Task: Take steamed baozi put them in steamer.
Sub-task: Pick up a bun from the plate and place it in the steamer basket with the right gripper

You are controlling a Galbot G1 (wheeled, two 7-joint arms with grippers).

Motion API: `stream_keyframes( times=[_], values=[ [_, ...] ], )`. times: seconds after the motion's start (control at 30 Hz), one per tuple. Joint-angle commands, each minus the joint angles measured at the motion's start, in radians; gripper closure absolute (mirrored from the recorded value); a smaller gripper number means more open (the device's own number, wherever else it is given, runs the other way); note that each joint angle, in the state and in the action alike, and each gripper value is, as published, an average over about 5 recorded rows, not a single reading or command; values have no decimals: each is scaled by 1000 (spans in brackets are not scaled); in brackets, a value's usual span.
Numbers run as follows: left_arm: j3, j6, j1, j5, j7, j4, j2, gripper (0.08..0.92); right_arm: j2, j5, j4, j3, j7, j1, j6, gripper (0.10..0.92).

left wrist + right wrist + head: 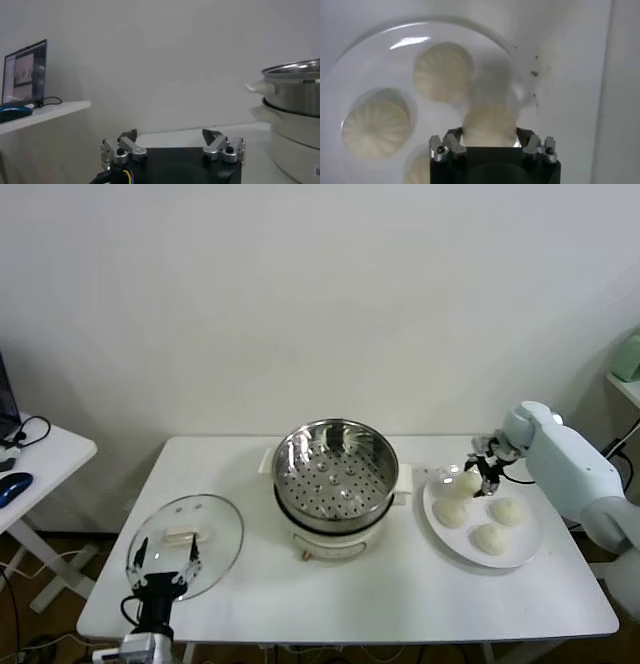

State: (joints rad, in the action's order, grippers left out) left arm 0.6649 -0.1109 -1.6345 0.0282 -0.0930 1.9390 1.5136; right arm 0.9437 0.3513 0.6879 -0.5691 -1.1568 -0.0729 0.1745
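Steamed baozi: you have four in view, all at the white plate (520, 556) on the table's (400, 594) right side. Three lie on the plate: one at its left (451, 513), one at the right (506, 511), one nearest you (491, 538). The fourth baozi (464, 481) sits at the plate's far left edge, between the fingers of your right gripper (480, 474).

Right gripper: in the right wrist view the two fingertips (451, 138) bracket that baozi (489, 126) on either side, partly closed, pressed against its flanks. You cannot tell from the views whether the bun is lifted off the plate or touching it.

Steamer (335, 469): stands at table centre, close beside the plate, lid off, perforated floor bare. It rests on its white base (320, 542).

Glass lid (187, 542): lies flat at the table's front left.

Left gripper (165, 576): parked at the front left edge, well above the table, fingers spread, holding nothing.
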Motion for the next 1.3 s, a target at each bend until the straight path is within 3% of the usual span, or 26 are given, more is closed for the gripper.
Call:
stream_keyframes(
  times=[0.03, 0.37, 0.63, 1.3],
  values=[
    [0, 4, -1, -1, -1, 11, 3, 177, -65, -145, 185, -131, -11, -95, -16, 296],
    [-5, 20, 7, 15, -11, 13, 1, 177, -159, -336, 507, -439, -35, -426, 1, 298],
    [-14, 31, 18, 27, -17, 17, -1, 177, -99, -160, 701, -496, -42, -542, 120, 319],
    [-6, 32, -5, 29, -27, 36, -6, 177, 294, 41, 553, -455, -22, -352, 188, 337]
  ],
)
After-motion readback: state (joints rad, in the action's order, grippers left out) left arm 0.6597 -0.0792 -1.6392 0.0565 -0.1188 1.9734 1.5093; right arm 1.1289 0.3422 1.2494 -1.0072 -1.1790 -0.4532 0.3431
